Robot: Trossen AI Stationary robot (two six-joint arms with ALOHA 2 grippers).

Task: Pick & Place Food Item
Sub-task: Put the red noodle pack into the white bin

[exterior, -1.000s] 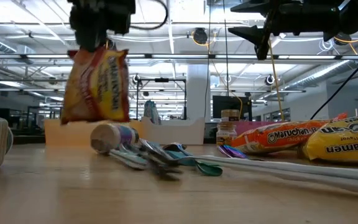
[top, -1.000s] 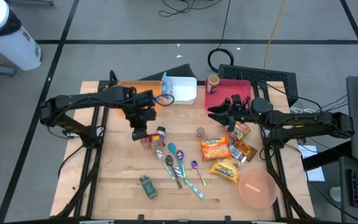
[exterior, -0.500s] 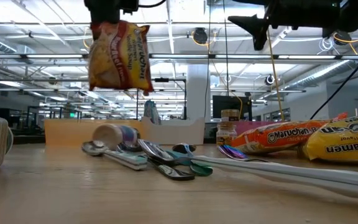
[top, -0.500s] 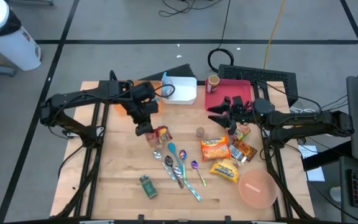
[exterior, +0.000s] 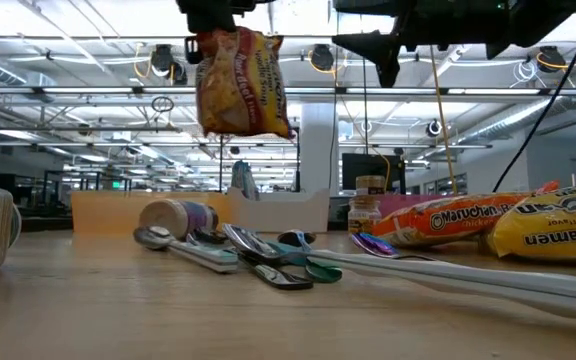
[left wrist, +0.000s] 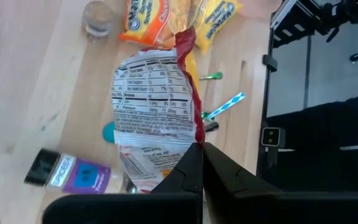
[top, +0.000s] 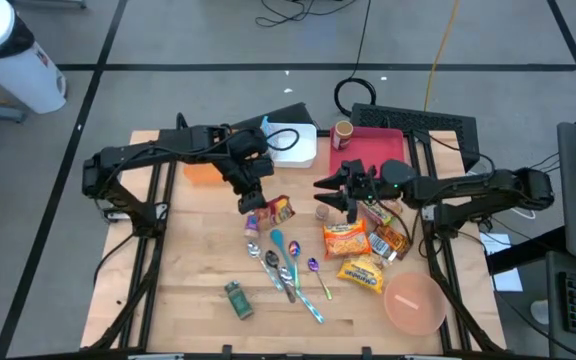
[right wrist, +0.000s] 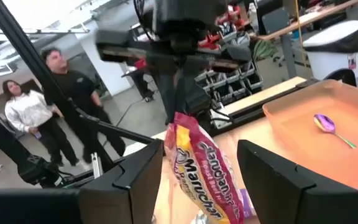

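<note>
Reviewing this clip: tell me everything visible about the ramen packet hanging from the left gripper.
The ramen packet is a crinkly plastic pouch, orange-yellow on the front with red edges and Maruchan lettering; its back is white with a nutrition panel. It hangs upright in the air, well above the table, pinched at its top edge by the left gripper, whose fingers are shut on it. Nothing else touches it. The open right gripper faces it, close by.

Orange-and-yellow ramen packet [exterior: 238, 82], red edge, white nutrition panel; orange tray [right wrist: 328, 124]

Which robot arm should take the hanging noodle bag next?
Probably the right. The right gripper is open and right beside the ramen packet, which dangles in the air from the shut left gripper. The packet shows between the right fingers.
</note>
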